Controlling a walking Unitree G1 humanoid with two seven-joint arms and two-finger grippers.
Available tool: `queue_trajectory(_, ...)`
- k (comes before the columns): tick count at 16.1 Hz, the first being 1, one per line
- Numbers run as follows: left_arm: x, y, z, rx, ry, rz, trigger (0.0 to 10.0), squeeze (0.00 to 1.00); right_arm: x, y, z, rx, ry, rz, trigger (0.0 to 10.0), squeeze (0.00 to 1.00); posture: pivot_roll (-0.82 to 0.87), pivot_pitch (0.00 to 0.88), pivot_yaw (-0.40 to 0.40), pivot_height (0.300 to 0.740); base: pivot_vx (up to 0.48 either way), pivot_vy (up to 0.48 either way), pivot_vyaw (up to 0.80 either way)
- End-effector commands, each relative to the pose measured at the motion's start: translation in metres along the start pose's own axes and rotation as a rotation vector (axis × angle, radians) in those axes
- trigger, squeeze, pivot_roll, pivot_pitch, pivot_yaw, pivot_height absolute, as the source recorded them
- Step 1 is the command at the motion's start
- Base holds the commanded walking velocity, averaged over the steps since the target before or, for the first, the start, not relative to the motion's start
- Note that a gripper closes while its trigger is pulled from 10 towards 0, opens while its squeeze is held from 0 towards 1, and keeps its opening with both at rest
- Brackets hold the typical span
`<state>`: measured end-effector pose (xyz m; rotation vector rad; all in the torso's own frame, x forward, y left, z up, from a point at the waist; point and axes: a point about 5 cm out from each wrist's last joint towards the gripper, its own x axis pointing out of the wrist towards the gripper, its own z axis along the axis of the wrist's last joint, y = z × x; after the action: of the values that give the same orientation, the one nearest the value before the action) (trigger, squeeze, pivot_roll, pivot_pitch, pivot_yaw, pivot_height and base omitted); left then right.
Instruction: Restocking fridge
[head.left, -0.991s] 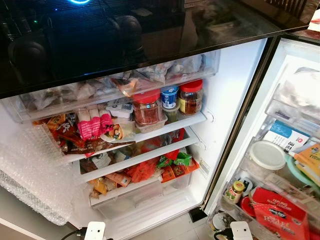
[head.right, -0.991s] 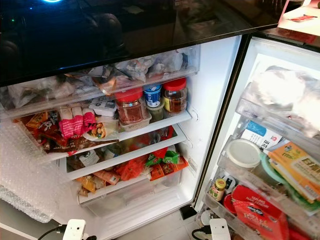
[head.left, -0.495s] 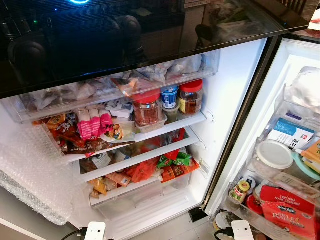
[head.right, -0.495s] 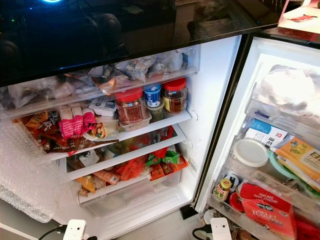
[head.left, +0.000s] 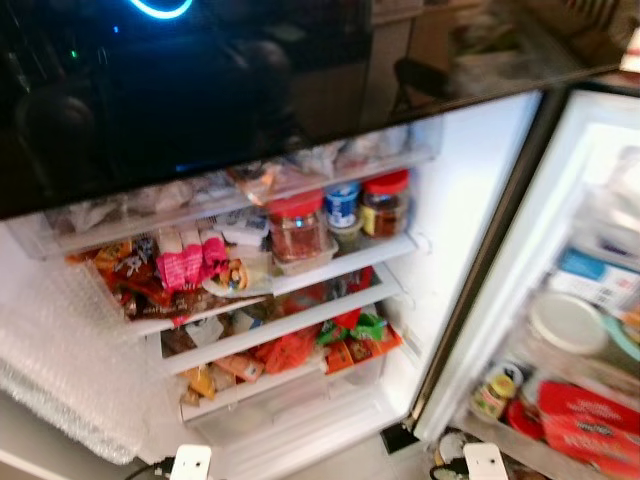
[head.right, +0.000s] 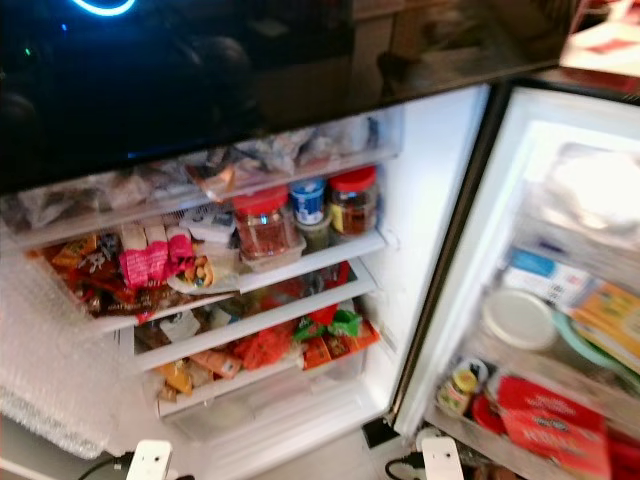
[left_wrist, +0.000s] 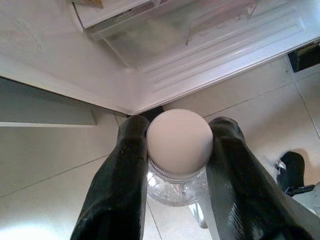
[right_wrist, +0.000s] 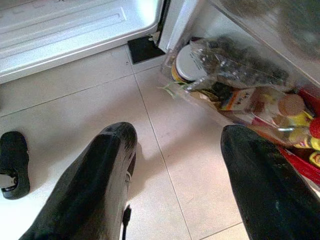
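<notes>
My left gripper (left_wrist: 179, 126) is shut on the neck of a clear bottle (left_wrist: 175, 192) with a pale ribbed cap (left_wrist: 180, 142), held low over the tiled floor by the fridge's bottom sill. My right gripper (right_wrist: 180, 134) is open and empty above the floor tiles, close to the lowest door shelf (right_wrist: 235, 75). The fridge (head.left: 450, 200) stands open before me. Its shelves hold a red-lidded jar (head.left: 297, 222), a blue-lidded tub (head.left: 342, 200), a second red-lidded jar (head.left: 385, 200) and many snack packets (head.left: 180, 265). Both eye views are blurred.
The open door (head.left: 590, 330) on the right carries a white-lidded tub (head.left: 565, 320), a small jar (head.left: 490, 390) and red packets (head.left: 590, 425). Bubble wrap (head.left: 70, 360) lies at the left. A clear bottom drawer (head.left: 290, 400) sits under the shelves. A black foot (right_wrist: 12, 162) rests on the tiles.
The eye views have tilted slightly and gone blurry. The things on the door shelves have slid right and down in the picture, while the shelves' contents have hardly shifted.
</notes>
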<state>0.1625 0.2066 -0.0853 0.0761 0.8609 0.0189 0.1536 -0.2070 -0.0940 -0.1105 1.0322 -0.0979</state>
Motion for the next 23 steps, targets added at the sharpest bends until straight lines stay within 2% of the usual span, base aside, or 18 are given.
queue_trajectory(1, -0.001, 0.003, -0.003, -0.007, 0.022, 0.006, 10.0, 0.0, 0.0, 0.002, 0.002, 0.013, -0.005, 0.002, 10.0, 0.0, 0.03, 0.0, 0.017, 0.74, 0.281, 0.0, 0.0)
queue_trajectory(4, -0.001, 0.003, -0.003, -0.01, 0.024, 0.004, 10.0, 0.0, 0.0, 0.001, 0.002, 0.013, -0.007, 0.002, 10.0, 0.0, 0.03, 0.0, 0.016, 0.74, 0.276, 0.0, 0.0)
queue_trajectory(11, 0.0, 0.001, -0.002, -0.019, 0.011, 0.006, 10.0, 0.0, 0.0, 0.0, 0.002, 0.014, -0.006, 0.004, 10.0, 0.0, 0.06, 0.002, 0.002, 0.74, 0.0, 0.0, 0.0)
queue_trajectory(15, -0.003, 0.004, 0.005, -0.053, -0.107, 0.079, 10.0, 0.0, 0.0, -0.001, 0.002, -0.005, -0.008, 0.017, 10.0, 0.0, 0.07, 0.01, -0.005, 0.74, 0.0, 0.0, 0.0)
queue_trajectory(16, 0.012, 0.011, 0.087, -0.029, -0.324, 0.087, 10.0, 0.0, 0.0, -0.001, 0.001, -0.006, -0.004, 0.016, 10.0, 0.0, 0.07, 0.01, -0.003, 0.74, 0.0, 0.0, 0.0)
queue_trajectory(17, 0.011, 0.014, 0.112, -0.031, -0.425, 0.077, 10.0, 0.0, 0.0, -0.001, 0.001, -0.008, 0.0, 0.016, 10.0, 0.0, 0.06, 0.013, -0.001, 0.74, 0.0, 0.0, 0.0)
queue_trajectory(18, 0.01, 0.013, 0.117, -0.025, -0.457, 0.069, 10.0, 0.0, 0.0, -0.001, 0.001, -0.008, 0.001, 0.017, 10.0, 0.0, 0.06, 0.013, -0.001, 0.74, 0.0, 0.0, 0.0)
queue_trajectory(20, 0.009, 0.012, 0.117, -0.027, -0.462, 0.067, 10.0, 0.0, 0.0, -0.001, 0.001, -0.008, 0.001, 0.017, 10.0, 0.0, 0.06, 0.013, -0.001, 0.74, 0.0, 0.0, 0.0)
queue_trajectory(21, 0.004, -0.001, 0.098, -0.059, -0.47, -0.05, 10.0, 0.0, 0.0, 0.0, 0.001, -0.016, 0.011, 0.023, 10.0, 0.0, 0.06, 0.01, 0.011, 0.74, 0.0, 0.0, 0.0)
queue_trajectory(23, -0.003, 0.002, 0.095, -0.049, -0.516, -0.034, 10.0, 0.0, 0.0, -0.001, 0.0, -0.009, 0.011, 0.015, 10.0, 0.0, 0.06, 0.01, 0.01, 0.74, 0.0, 0.0, 0.0)
